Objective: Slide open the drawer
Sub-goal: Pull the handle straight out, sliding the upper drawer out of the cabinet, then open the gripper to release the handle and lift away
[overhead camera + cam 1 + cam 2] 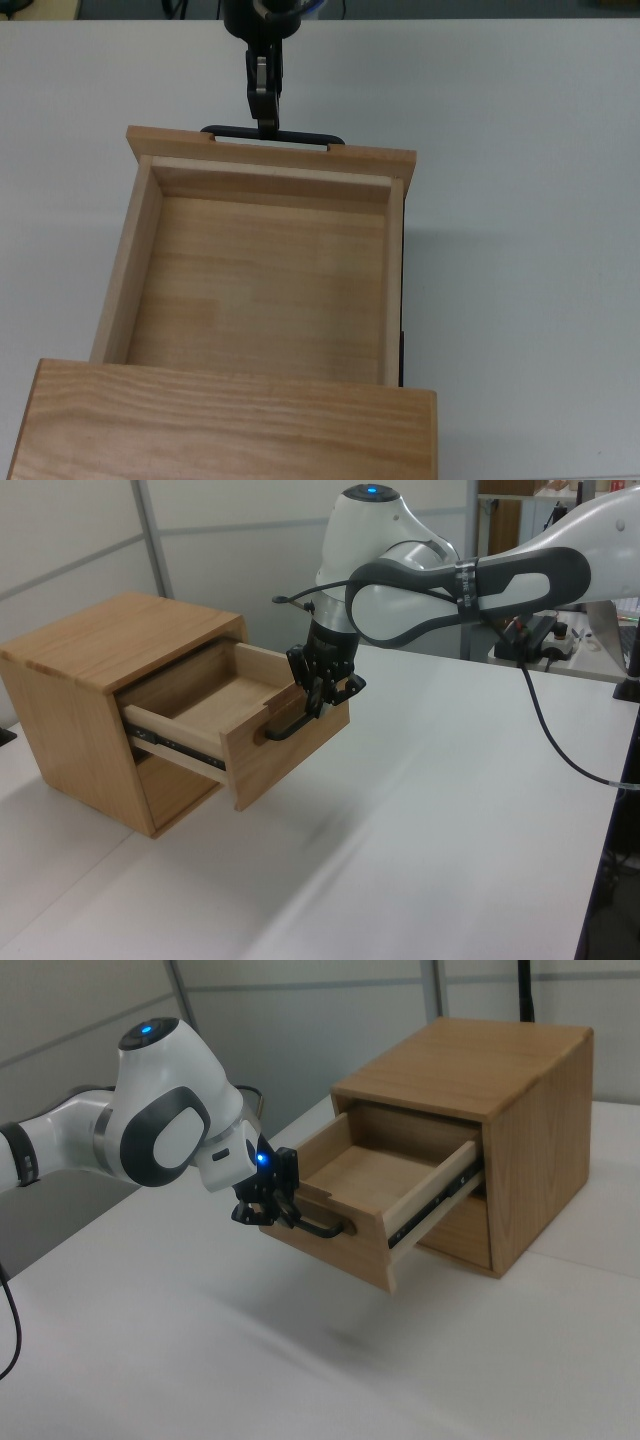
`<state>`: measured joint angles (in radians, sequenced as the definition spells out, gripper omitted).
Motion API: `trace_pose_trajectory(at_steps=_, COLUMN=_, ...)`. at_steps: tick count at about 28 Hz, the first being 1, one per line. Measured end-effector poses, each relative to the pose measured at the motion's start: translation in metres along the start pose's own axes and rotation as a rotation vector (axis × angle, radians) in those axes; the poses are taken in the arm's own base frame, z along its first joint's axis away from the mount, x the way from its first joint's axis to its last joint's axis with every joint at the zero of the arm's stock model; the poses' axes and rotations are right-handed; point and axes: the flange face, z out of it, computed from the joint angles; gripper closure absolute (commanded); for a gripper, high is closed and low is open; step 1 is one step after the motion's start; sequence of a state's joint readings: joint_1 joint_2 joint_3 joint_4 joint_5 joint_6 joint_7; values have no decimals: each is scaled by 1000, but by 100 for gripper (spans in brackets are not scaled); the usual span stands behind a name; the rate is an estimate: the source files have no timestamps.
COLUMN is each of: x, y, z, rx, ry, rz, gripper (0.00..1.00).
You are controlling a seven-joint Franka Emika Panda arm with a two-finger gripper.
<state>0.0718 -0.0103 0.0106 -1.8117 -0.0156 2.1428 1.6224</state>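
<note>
White table (520, 200) carrying a wooden cabinet (80, 670), office clutter blurring behind in the left view; drawer (258, 270) sticking far out of the cabinet front, its inside bare, riding on dark side rails; gripper (265, 122) pinching fingers shut around the middle of the black handle (272, 133), arm (450, 580) stretching over the table

The top view looks straight down, close over the open drawer (260, 270) and the white tabletop (520, 200). The left view and the right view stand farther back at opposite sides, looking slantwise down. All three share the drawer, its cabinet (90, 670) and the hand (272, 1203).
</note>
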Motion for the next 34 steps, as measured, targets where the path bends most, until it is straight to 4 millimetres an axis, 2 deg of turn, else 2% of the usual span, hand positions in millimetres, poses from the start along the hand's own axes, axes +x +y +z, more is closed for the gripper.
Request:
trace_pose_trajectory(at_steps=2, x=0, y=0, z=0, rx=0, ry=0, rz=0, gripper=100)
trace_pose_trajectory(at_steps=4, x=0, y=0, z=-1, rx=1, ry=0, rz=0, gripper=94)
trace_pose_trajectory(at_steps=5, x=0, y=0, z=-2, rx=0, ry=0, rz=0, gripper=86)
trace_pose_trajectory(at_steps=6, x=0, y=0, z=-3, rx=0, ry=0, rz=0, gripper=69)
trace_pose_trajectory(at_steps=7, x=0, y=0, z=-5, rx=-5, ry=1, rz=0, gripper=37)
trace_pose_trajectory(at_steps=10, x=1, y=4, z=-14, rx=-45, ry=3, rz=1, gripper=25)
trace_pose_trajectory(at_steps=12, x=2, y=8, z=-23, rx=-61, ry=5, rz=3, gripper=6)
trace_pose_trajectory(at_steps=13, x=3, y=9, z=-26, rx=-64, ry=5, rz=3, gripper=0)
trace_pose_trajectory(at_steps=19, x=4, y=13, z=-45, rx=-85, ry=7, rz=-6, gripper=0)
trace_pose_trajectory(at_steps=23, x=5, y=18, z=-53, rx=-122, ry=5, rz=-72, gripper=0)
trace_pose_trajectory(at_steps=30, x=7, y=28, z=-72, rx=-221, ry=-26, rz=-364, gripper=0)
trace_pose_trajectory(at_steps=34, x=7, y=29, z=-73, rx=-231, ry=-46, rz=-519, gripper=0)
